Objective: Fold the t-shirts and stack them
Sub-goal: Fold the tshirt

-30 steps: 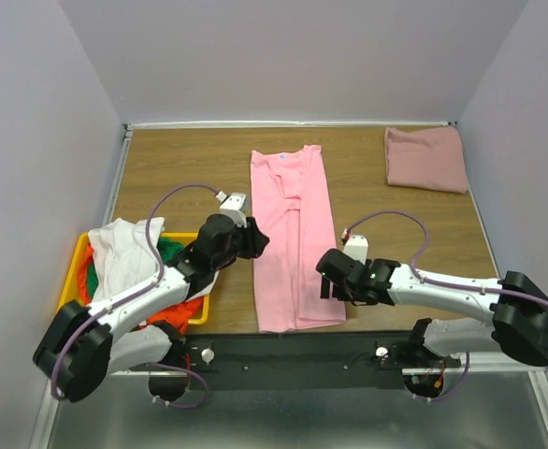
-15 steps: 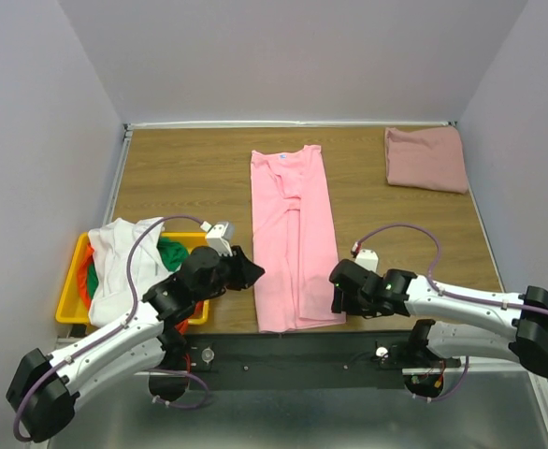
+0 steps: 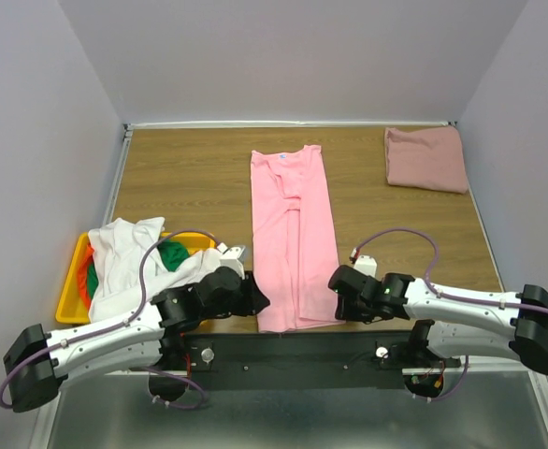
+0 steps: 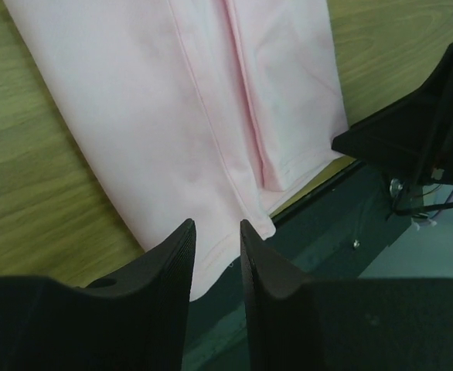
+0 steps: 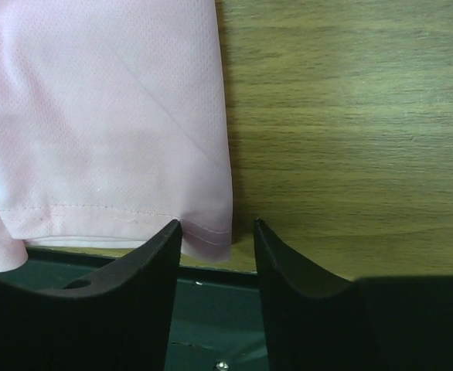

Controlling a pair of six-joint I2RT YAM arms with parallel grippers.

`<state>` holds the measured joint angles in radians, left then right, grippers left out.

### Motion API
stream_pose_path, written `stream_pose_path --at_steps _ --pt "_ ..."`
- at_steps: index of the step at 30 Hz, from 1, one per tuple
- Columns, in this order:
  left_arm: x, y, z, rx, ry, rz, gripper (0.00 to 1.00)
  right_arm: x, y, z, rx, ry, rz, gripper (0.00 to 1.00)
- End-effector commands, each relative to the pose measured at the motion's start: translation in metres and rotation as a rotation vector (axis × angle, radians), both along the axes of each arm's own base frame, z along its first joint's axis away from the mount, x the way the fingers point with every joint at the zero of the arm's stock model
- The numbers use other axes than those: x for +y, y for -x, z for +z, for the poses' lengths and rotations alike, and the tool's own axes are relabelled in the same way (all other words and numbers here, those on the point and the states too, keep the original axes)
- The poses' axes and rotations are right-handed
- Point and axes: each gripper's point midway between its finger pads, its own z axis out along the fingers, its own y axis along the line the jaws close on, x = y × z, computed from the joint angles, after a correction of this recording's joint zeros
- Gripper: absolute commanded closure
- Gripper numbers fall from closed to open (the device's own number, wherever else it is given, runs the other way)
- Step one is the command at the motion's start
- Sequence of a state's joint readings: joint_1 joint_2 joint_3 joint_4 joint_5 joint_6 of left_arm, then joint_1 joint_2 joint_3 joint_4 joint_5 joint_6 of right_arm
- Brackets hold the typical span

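The bright pink t-shirt (image 3: pixel 293 234) lies folded lengthwise down the middle of the table, hem at the near edge. My left gripper (image 3: pixel 257 301) is low at the hem's left corner. In the left wrist view its jaws (image 4: pixel 217 226) stand a narrow gap apart, open, with the pink t-shirt (image 4: pixel 195 100) and its corner showing between them. My right gripper (image 3: pixel 339 304) is at the hem's right corner. Its jaws (image 5: pixel 217 224) are open and straddle the corner of the pink t-shirt (image 5: pixel 103 116). A dusty rose t-shirt (image 3: pixel 426 159) lies folded at the back right.
A yellow bin (image 3: pixel 66 304) at the near left holds a white t-shirt (image 3: pixel 124 257), a green one (image 3: pixel 173 254) and an orange one (image 3: pixel 89 276). A black rail (image 3: pixel 293 351) runs along the table's near edge, just past the hem. Walls close in both sides.
Both arms have dropped back toward the near edge, onto the pink t-shirt's hem corners. The right jaws have narrowed a good deal, the left jaws slightly.
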<state>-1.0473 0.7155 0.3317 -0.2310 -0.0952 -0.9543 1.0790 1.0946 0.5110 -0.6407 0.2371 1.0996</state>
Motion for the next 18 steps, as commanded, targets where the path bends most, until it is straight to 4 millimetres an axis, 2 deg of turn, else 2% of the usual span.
stream_pose_path --at_steps 1,2,7,12,18 --pt "0.006 0.002 -0.015 0.045 -0.104 0.059 0.63 -0.006 0.008 -0.007 0.03 0.029 -0.006 0.53" --pt "0.009 0.005 -0.022 0.057 -0.139 0.055 0.63 -0.006 0.007 -0.007 0.027 0.031 -0.009 0.54" --pt "0.014 0.013 -0.03 0.074 -0.242 0.066 0.63 -0.009 0.008 -0.009 0.028 0.04 -0.012 0.66" --pt "0.012 0.023 -0.026 0.106 -0.182 0.064 0.63 -0.01 0.009 -0.011 0.03 0.047 -0.004 0.76" --pt "0.012 0.038 -0.035 0.171 -0.154 0.046 0.62 -0.011 0.009 -0.012 0.026 0.053 -0.005 0.76"
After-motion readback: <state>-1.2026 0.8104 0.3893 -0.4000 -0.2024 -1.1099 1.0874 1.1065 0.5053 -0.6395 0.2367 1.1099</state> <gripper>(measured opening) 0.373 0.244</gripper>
